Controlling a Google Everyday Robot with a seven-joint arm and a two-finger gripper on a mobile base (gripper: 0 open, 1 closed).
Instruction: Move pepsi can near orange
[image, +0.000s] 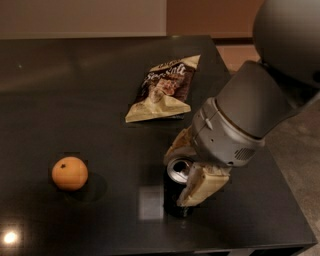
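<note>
The pepsi can (177, 172) stands upright on the dark table (100, 100), at its front right. My gripper (180, 176) is down over the can, closing on it. One tan finger (176, 147) is behind the can and the other (202, 185) is in front of it on the right, hiding part of its side. The orange (69, 173) lies at the front left, well apart from the can.
A tan-and-brown chip bag (162, 87) lies flat behind the can, toward the table's back right. The table's front edge is close to the can. My grey arm (250, 110) reaches in from the right.
</note>
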